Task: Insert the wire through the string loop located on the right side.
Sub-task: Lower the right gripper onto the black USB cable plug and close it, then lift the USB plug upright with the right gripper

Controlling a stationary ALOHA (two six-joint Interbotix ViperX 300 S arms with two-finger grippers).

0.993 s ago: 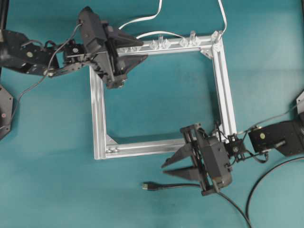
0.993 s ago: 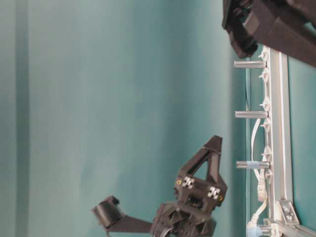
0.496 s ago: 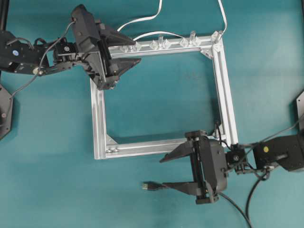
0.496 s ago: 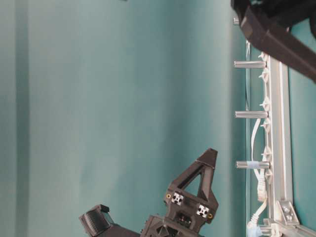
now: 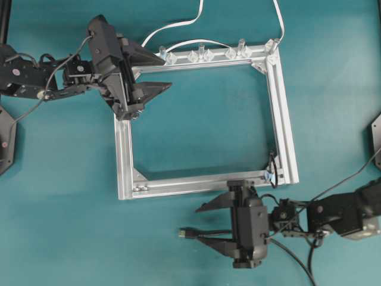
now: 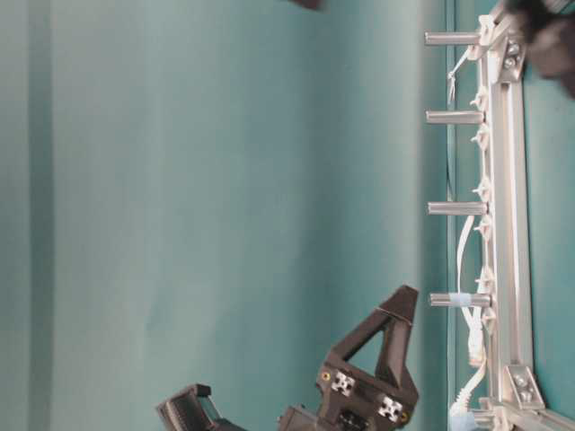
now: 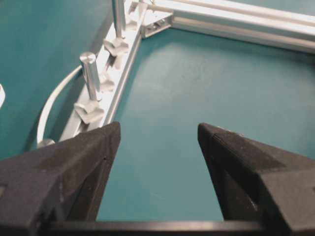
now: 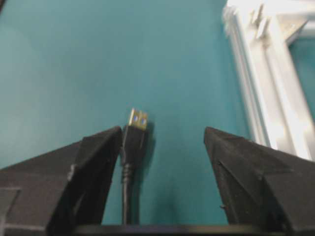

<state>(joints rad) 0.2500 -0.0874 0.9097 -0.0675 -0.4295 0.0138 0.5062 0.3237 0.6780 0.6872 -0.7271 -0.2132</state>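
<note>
The wire [image 5: 205, 233] lies flat on the teal table in front of the frame, its plug [image 5: 186, 233] pointing left. My right gripper [image 5: 201, 224] hovers over it, open, with the plug [image 8: 136, 133] lying between the jaws close beside the left finger [image 8: 93, 162], not gripped. The string loop [image 5: 272, 165] stands at the frame's near right corner, behind and to the right of that gripper. My left gripper [image 5: 166, 72] is open and empty over the frame's far left corner; the left wrist view shows only bare table between its fingers [image 7: 83, 162].
The square aluminium frame [image 5: 281, 107] takes up the middle. Upright metal posts [image 6: 456, 208] and clear clips [image 5: 198, 56] line its far rail. White flat cables [image 5: 178, 25] run off the far edge. A thick black arm cable [image 5: 324, 223] curves at the near right.
My right gripper has moved left and toward the near edge, settling over the wire, and its jaws have opened wider. My left gripper has drawn back leftward off the far rail.
</note>
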